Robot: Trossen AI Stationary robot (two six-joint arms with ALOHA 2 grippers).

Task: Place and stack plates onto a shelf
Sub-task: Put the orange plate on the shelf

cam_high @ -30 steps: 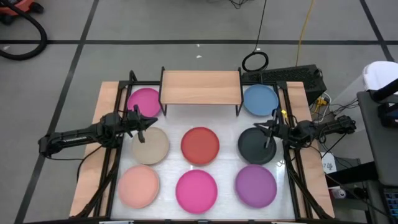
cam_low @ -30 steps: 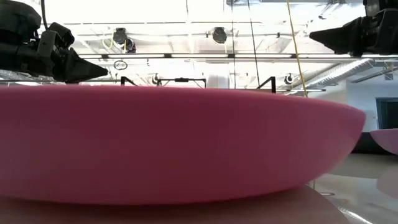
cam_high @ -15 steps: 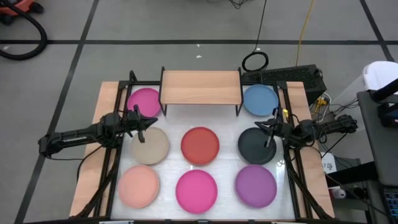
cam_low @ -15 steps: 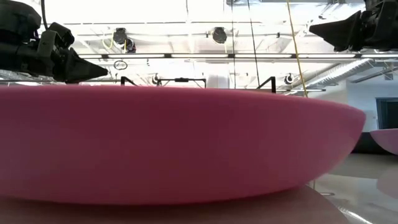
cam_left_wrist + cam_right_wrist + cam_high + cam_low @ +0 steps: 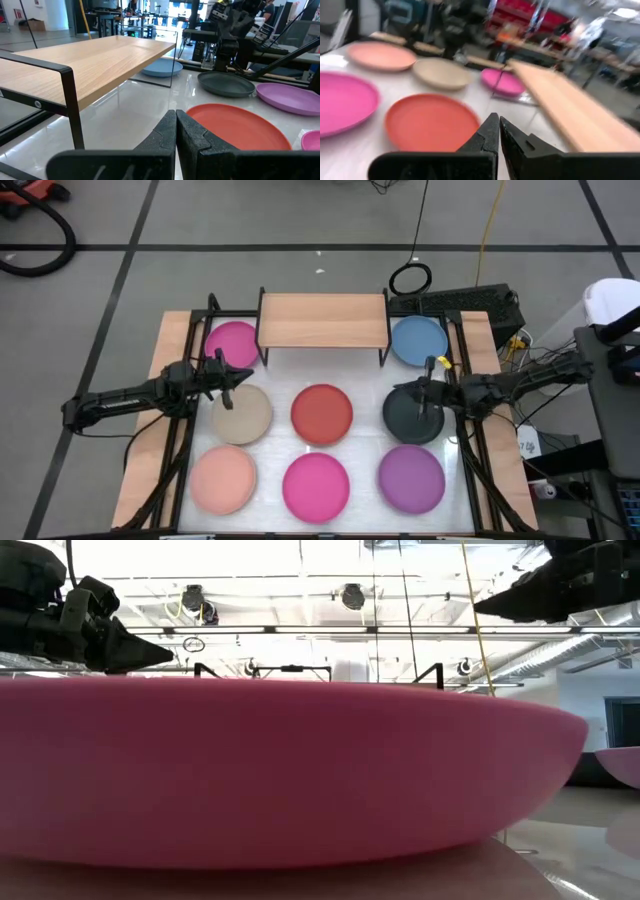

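Note:
In the high view the light-wood shelf (image 5: pixel 322 320) stands on thin black legs at the table's far middle. Eight plates lie flat on the white table: magenta (image 5: pixel 233 343), blue (image 5: pixel 418 340), beige (image 5: pixel 241 414), red (image 5: pixel 321 414), black (image 5: pixel 405 420), peach (image 5: pixel 223 479), a second magenta (image 5: pixel 316 487) and purple (image 5: pixel 411 478). My left gripper (image 5: pixel 243 376) hangs shut above the beige plate's far edge, its fingers closed together in the left wrist view (image 5: pixel 175 131). My right gripper (image 5: pixel 418 390) hangs shut over the black plate, touching nothing (image 5: pixel 495 131).
A black cable ring (image 5: pixel 410 278) lies on the floor beyond the far edge. Black frame rails (image 5: pixel 182 450) run along the table's left and right sides. In the low view the near magenta plate (image 5: pixel 300 770) fills the foreground and hides the table behind it.
My right gripper has moved toward the table's left, from the black plate's right rim to above its middle. It has stayed shut. The left arm and all plates have kept still.

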